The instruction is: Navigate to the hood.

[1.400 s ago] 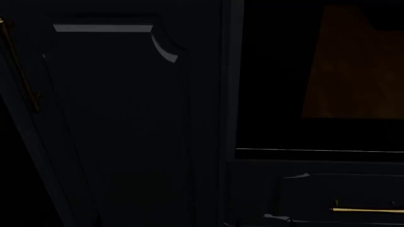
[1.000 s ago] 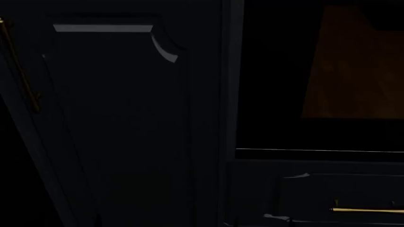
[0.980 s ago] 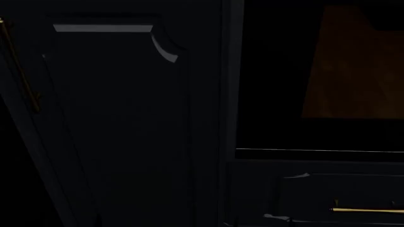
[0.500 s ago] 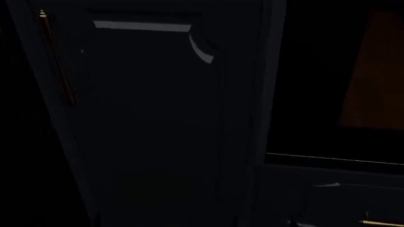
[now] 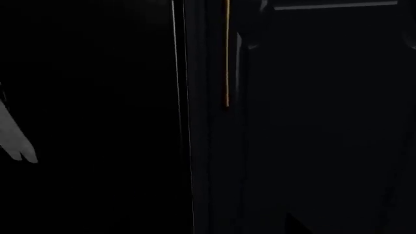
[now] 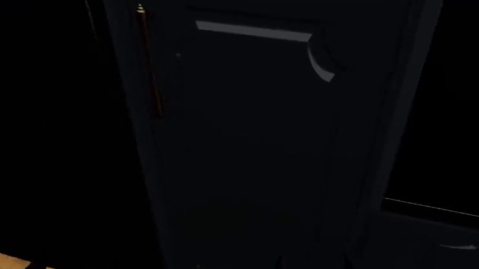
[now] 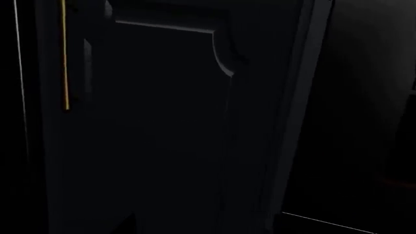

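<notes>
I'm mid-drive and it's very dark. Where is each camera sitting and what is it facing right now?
Head view: from the robot's head, looking forward and down at a dark cabinet door with a brass handle; no arm shows.
Left wrist view: near the left gripper, facing the handle and door edge; a pale shape at the frame edge, unclear.
Right wrist view: near the right gripper, facing the same door.
All three share the handle.

Dim kitchen, seen close against its cabinetry.
A tall dark panelled cabinet door (image 6: pixel 254 145) carried a slim brass handle (image 6: pixel 149 61); a strip of wooden floor (image 6: pixel 19 261) showed below.
</notes>
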